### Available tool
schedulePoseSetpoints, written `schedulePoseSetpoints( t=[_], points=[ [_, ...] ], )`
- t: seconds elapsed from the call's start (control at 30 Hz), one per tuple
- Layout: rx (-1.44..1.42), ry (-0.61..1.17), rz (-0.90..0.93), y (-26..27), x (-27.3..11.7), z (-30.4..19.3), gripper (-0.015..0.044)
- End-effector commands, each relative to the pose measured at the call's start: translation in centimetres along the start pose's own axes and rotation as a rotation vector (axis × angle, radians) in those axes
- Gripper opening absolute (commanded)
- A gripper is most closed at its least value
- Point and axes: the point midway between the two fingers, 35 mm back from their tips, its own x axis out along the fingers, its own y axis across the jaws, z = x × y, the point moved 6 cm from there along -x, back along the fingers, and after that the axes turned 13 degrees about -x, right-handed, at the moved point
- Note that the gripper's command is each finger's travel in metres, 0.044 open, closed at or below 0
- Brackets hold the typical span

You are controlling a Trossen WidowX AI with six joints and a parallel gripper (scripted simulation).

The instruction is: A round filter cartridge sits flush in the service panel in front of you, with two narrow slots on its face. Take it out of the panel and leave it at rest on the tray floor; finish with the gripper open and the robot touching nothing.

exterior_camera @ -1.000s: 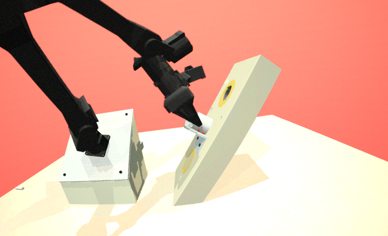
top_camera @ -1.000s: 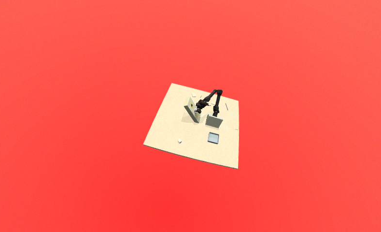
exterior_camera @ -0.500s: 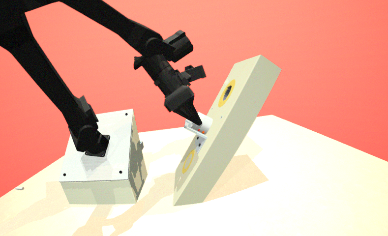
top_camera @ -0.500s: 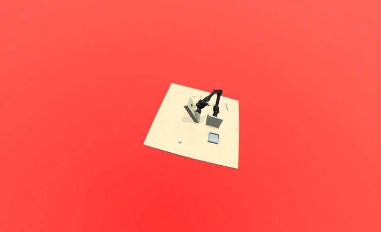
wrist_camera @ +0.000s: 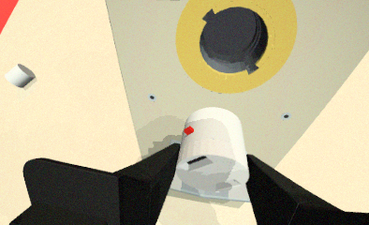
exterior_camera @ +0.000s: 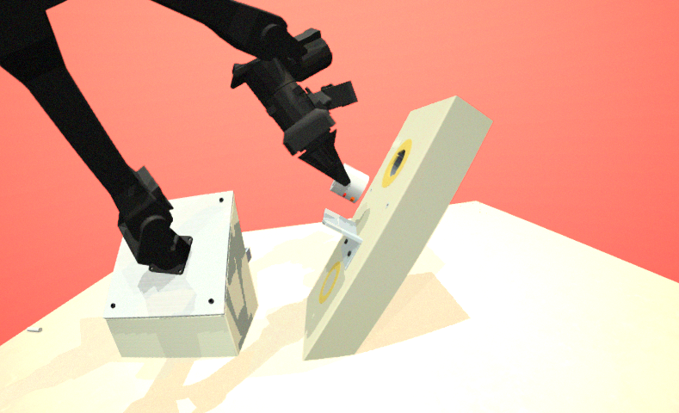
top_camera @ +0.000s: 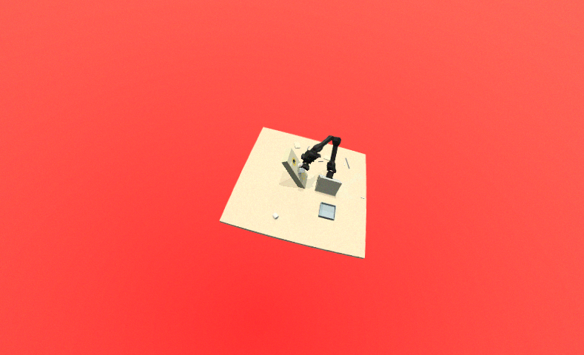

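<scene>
The white filter cartridge (exterior_camera: 359, 184) (wrist_camera: 214, 131), with a red mark on its side and slots on its near face, is out of the panel (exterior_camera: 409, 219) (wrist_camera: 136, 47). My gripper (exterior_camera: 347, 181) (wrist_camera: 214, 151) (top_camera: 303, 168) is shut on it, one finger on each side. The cartridge is held in front of the panel's face, above the small clear shelf (exterior_camera: 340, 223). The round opening (exterior_camera: 397, 163) (wrist_camera: 231, 39) in the panel, inside a yellow ring, is empty. The square tray (top_camera: 326, 211) stands apart on the table and holds nothing that I can see.
The robot's base box (exterior_camera: 166, 335) (top_camera: 328, 186) stands between the panel and the tray. A small white cylinder (top_camera: 275, 216) (wrist_camera: 20, 76) lies on the table. A thin dark bar (top_camera: 347, 163) and other small pieces lie around the arm. A second yellow ring (exterior_camera: 322, 292) is low on the panel.
</scene>
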Motion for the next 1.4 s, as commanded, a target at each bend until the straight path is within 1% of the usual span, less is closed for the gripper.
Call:
schedulePoseSetpoints(
  t=[0.0, 0.27, 0.37, 1.0, 1.03, 1.07, 1.37],
  points=[
    [0.004, -0.005, 0.003, 0.1, -2.0, 0.3, 0.0],
    [0.004, -0.006, -0.006, -0.2, -6.1, 0.2, 0.0],
    [0.004, -0.006, -0.005, 0.4, -6.0, 0.4, 0.0],
    [0.007, -0.008, -0.003, 8.6, -4.9, 2.2, 0.0],
    [-0.008, -0.003, -0.003, 7.7, -4.9, 2.0, 0.0],
    [-0.029, -0.002, 0.01, 8.1, -5.0, 1.9, 0.0],
    [-0.407, -0.02, 0.241, 14.7, -7.2, -0.4, 0.0]
  ],
)
